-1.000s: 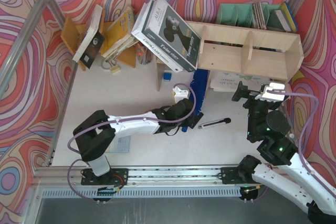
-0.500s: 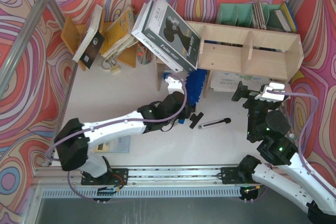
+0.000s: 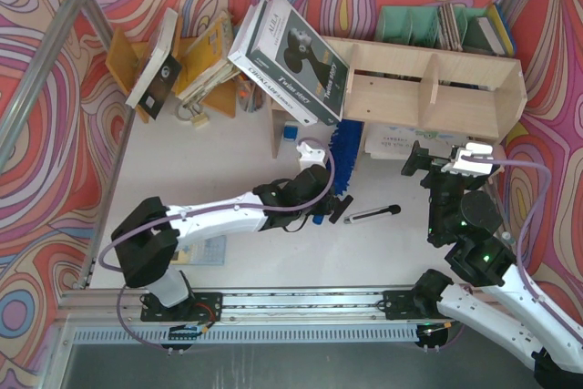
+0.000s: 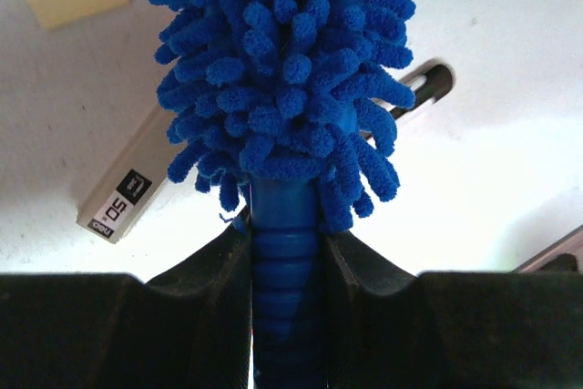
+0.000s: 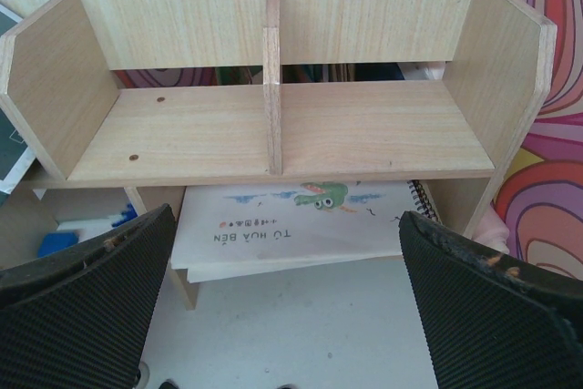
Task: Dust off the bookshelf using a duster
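– Near the bookshelf (image 3: 428, 88), where is the duster (image 3: 344, 154)?

– I see it from above at the shelf's left end. Its fluffy blue head points away from me, toward the low front edge of the pale wooden unit. It sits just under a stack of large books (image 3: 291, 52) leaning on that corner. I cannot tell whether the fibres touch the wood.

– What is holding it?

– My left gripper (image 4: 284, 243) is. In the left wrist view its two black fingers (image 4: 214, 271) are closed tight on the ribbed blue handle, one on each side. The shaggy head fills the top of that view. Behind it lies the white table (image 4: 510, 161), with a small box (image 4: 123, 198) marked 50 and a thin rod (image 4: 428, 84) with a black tip.

– And your other arm?

– My right gripper (image 5: 282, 225) grips nothing, and its jaws are spread wide. It hangs in front of the shelf, facing two bare compartments split by one upright divider. Below the shelf board lies a spiral notebook (image 5: 310, 216) with a green crocodile drawn on its cover.
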Controlling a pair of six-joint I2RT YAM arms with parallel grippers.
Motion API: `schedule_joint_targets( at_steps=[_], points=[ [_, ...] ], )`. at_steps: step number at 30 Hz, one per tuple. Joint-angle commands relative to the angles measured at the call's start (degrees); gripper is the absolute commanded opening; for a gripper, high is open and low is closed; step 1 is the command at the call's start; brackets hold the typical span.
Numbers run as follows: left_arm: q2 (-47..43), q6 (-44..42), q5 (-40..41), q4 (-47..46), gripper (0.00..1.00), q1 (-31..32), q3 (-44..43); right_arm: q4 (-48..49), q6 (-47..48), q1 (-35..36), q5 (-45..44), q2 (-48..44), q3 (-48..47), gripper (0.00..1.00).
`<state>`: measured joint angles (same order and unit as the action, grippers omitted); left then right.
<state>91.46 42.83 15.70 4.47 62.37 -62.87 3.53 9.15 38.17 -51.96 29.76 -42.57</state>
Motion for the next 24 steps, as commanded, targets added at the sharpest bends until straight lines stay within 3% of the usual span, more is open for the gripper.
schedule_joint_targets(
  at_steps=[1,10,20,24],
  points=[
    [2.8,1.4,-4.6,-0.1,0.0,0.2,0.9,0.1,-0.3,-0.4,0.2,0.1,-1.1,0.99],
    [1.2,-0.6,-2.4,0.6,0.0,0.0,-0.9,0.1,-0.2,-0.4,0.2,0.4,-1.2,0.99],
    [-10.8,-4.1,5.9,-3.5,0.0,0.0,3.9,0.0,-0.3,-0.4,0.3,0.3,-1.3,0.99],
    [-11.5,-3.9,7.6,-2.6,0.0,0.0,4.8,-0.1,-0.4,-0.4,0.3,0.2,-1.3,0.99]
  ],
)
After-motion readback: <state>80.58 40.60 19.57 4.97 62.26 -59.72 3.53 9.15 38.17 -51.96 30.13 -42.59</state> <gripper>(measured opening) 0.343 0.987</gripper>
